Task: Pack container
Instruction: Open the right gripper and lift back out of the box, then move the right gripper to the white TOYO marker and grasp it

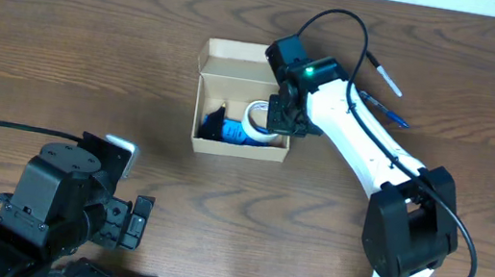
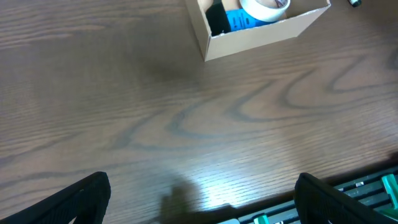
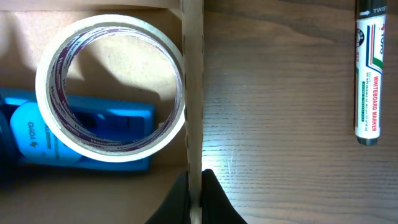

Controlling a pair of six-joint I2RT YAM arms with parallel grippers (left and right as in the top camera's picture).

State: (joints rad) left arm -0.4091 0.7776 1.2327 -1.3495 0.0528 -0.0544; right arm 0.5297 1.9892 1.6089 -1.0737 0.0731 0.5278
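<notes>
- Overhead: the cardboard box (image 1: 236, 149) lies just toward 12 o'clock from table centre, with its lid flap (image 1: 235, 57) open on its 12 o'clock side. The right gripper (image 1: 282, 116) sits on the box's 3 o'clock wall. Any pull could drag or tip the light box and spill the tape roll (image 1: 260, 121).
- Left wrist: the left gripper (image 2: 202, 193) stands wide and empty. The box is at 1 o'clock and well apart, so nothing steadies it.
- Right wrist: the fingers are pinched on the wall's rim at 6 o'clock, where the thin card may buckle or slip. The whiteboard marker (image 3: 368, 74) at 2 o'clock lies outside, unpacked.
</notes>
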